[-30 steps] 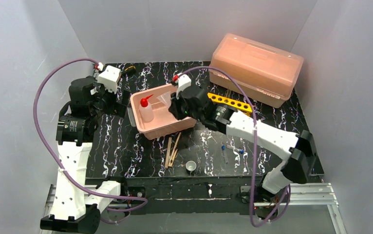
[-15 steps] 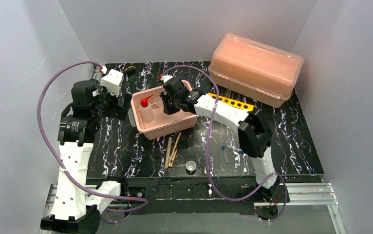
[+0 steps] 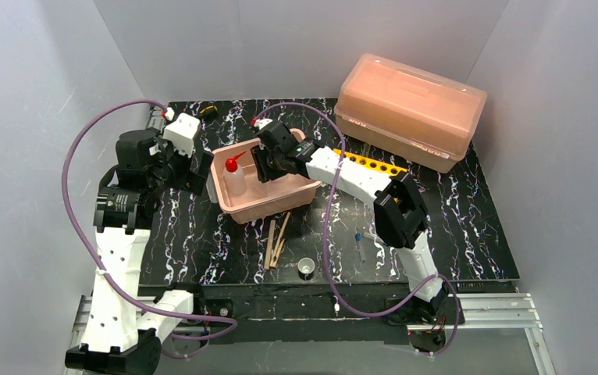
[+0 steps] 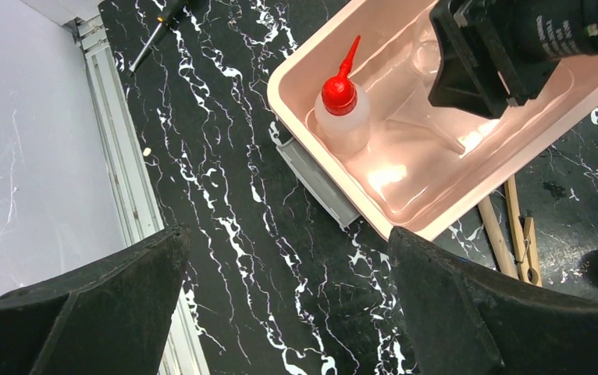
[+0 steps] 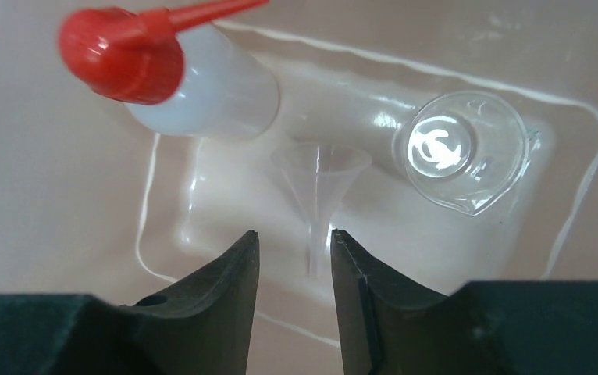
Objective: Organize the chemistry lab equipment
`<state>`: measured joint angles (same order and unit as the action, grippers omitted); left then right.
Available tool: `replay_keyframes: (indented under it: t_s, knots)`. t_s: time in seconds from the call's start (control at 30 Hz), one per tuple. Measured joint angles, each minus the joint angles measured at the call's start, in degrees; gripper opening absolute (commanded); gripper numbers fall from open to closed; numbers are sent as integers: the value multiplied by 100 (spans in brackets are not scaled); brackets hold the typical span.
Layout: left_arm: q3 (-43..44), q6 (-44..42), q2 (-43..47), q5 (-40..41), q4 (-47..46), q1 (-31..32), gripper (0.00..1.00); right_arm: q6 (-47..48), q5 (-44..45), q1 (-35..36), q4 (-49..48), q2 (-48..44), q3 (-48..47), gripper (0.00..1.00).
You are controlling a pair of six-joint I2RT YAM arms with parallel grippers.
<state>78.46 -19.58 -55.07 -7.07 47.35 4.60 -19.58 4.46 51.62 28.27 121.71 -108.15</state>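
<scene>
A small clear funnel [image 5: 318,183] lies on the floor of the open pink tray [image 3: 265,211]. Its long axis runs straight toward the right gripper [image 5: 293,238], with the wide mouth away and the thin stem pointing into the gap between the fingers. Those fingers stand a little apart, wider than the stem. The plastic is so clear that I cannot quite tell whether the stem brushes either one.

Just left of the funnel's mouth stands the white squeeze bottle [image 5: 202,90], upright at the tray's left end, its red nozzle slanting toward the far right. The glass beaker [image 5: 461,150] sits mouth up on the funnel's other side, near it.

Outside the tray, the wooden clamps [image 3: 276,238] lie lengthwise, near to far, just in front of it. The tiny white cup [image 3: 306,267] and the blue-capped tubes [image 3: 360,244] are to their right. The yellow rack [image 3: 370,162] stretches along behind the right arm.

The left gripper [image 4: 286,233] hangs wide open and empty over the table [image 3: 194,234], left of the tray.
</scene>
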Motion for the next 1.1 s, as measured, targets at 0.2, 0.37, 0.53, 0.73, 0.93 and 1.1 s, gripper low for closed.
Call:
replay_keyframes:
  t_s: [0.2, 0.37, 0.53, 0.73, 0.93, 1.1]
  knots:
    - [0, -12, -2, -39, 99, 0, 98, 53, 434, 112, -61, -818, 291, 60]
    - [0, -35, -2, -51, 117, 0, 98, 155, 1078, 652, -310, -2268, 1133, 65]
    - [2, -36, -2, -84, 160, 0, 98, -12, 1443, 1673, -698, -3239, 2231, 68]
    - [2, -36, 0, -113, 263, 0, 98, -515, 1609, 2185, -726, -2859, 3628, 68]
    - [2, -42, 13, -144, 320, 0, 98, -826, 1708, 2275, -597, -2189, 3780, 67]
    - [2, -81, 59, -151, 346, 0, 98, -924, 1832, 2275, -668, -2029, 3780, 64]
